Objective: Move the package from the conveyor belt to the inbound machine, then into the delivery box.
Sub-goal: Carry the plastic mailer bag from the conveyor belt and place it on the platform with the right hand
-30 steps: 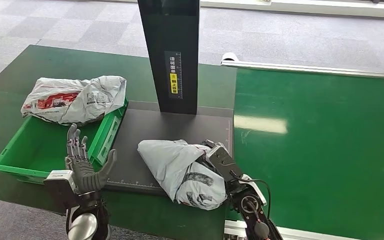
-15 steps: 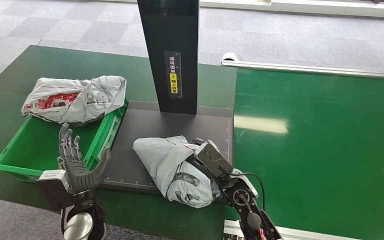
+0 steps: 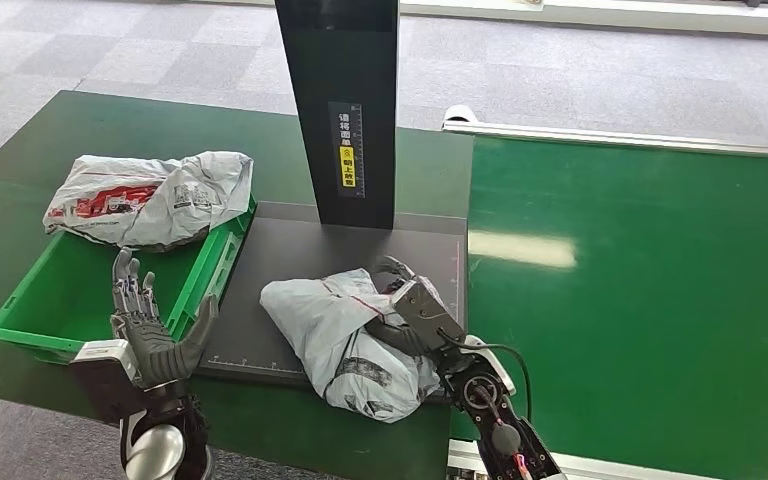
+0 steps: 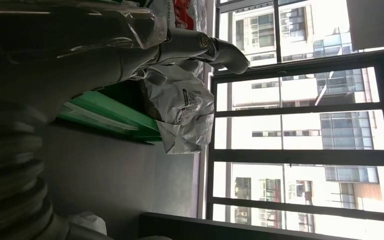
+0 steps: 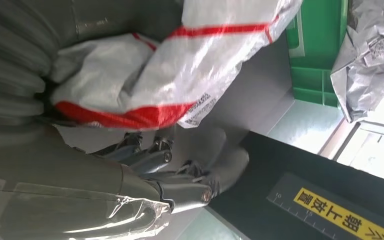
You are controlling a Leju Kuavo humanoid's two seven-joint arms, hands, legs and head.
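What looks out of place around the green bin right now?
The crumpled package at the far end of the green bin is not down inside it: it lies across the rim and hangs out onto the table. The other package sits on the dark scanner plate with the right hand on it.

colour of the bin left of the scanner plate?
Bright green, the delivery box; the head view shows it best, with a white package lying on its far end.

A parcel-sorting hall is showing: green conveyor belt (image 3: 640, 300) at three o'clock, black scanning machine (image 3: 345, 110) at twelve, green crate (image 3: 80, 290) at nine.
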